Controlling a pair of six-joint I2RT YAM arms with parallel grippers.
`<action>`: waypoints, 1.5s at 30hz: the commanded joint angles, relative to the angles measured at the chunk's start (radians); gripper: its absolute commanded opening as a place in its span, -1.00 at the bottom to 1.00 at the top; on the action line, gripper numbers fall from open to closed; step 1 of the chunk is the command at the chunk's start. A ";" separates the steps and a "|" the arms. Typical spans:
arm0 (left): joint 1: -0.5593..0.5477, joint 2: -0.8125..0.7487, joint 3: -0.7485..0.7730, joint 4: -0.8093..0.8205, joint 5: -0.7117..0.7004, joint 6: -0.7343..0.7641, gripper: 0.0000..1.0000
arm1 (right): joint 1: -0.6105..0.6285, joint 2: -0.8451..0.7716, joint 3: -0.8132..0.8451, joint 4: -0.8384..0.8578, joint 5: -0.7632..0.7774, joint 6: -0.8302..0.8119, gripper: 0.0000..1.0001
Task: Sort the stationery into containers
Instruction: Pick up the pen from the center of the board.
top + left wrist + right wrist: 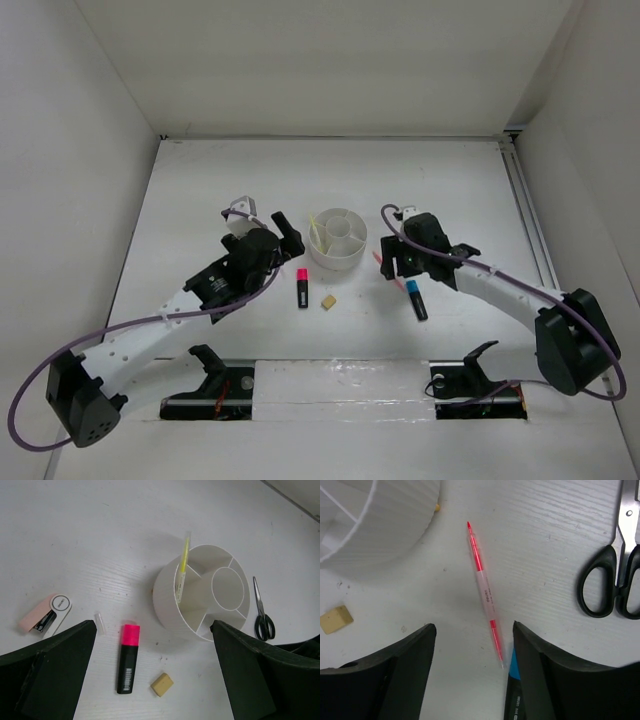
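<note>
We count two markers, the pink-capped marker (128, 658) and the blue-capped marker (416, 300), and two pens, the yellow pen (184, 560) and the pink pen (484, 587). We find one each of the rest: organizer (167, 611), scissors (260, 611), eraser (162, 684), small clear piece (100, 622) and pink-and-white item (46, 616).

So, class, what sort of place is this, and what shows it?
Probably a robot lab test cell: left arm and right arm bolted at the table edge, plain white walls boxing it in.
</note>
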 commanded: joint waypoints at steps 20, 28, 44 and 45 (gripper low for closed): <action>0.001 -0.100 -0.058 0.104 0.100 0.062 1.00 | 0.079 0.214 0.119 -0.065 0.132 -0.029 0.08; 0.001 -0.100 -0.058 0.104 0.100 0.071 1.00 | 0.068 0.280 0.150 -0.098 0.132 -0.020 -0.31; 0.001 -0.070 -0.048 0.092 0.073 0.070 1.00 | 0.068 0.256 0.169 -0.136 0.193 0.044 -1.00; 0.001 -0.058 -0.048 0.081 0.073 0.058 1.00 | 0.068 0.230 0.169 -0.136 0.209 0.045 -1.00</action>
